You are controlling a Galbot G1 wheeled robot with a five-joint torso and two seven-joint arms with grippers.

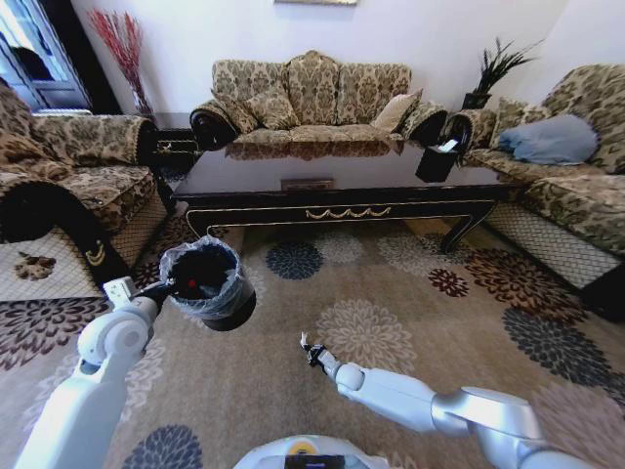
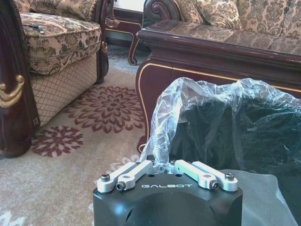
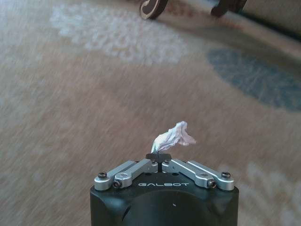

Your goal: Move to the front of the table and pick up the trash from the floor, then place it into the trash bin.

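The black trash bin (image 1: 217, 293), lined with a clear bag, hangs tilted at my left over the carpet, and something red lies inside it. My left gripper (image 1: 162, 288) is shut on its rim; in the left wrist view the fingers (image 2: 141, 170) pinch the bag's edge on the trash bin (image 2: 235, 136). My right gripper (image 1: 311, 349) is low over the carpet, right of the bin, shut on a small crumpled white scrap of trash (image 3: 174, 136); the right gripper (image 3: 160, 158) holds it at its tips. The dark wooden table (image 1: 342, 200) stands ahead.
A patterned sofa (image 1: 312, 98) stands behind the table, an armchair (image 1: 68, 176) at the left, another sofa (image 1: 576, 186) at the right. A small black box (image 1: 436, 159) sits on the table's right end. Flowered carpet (image 1: 391, 293) lies open between me and the table.
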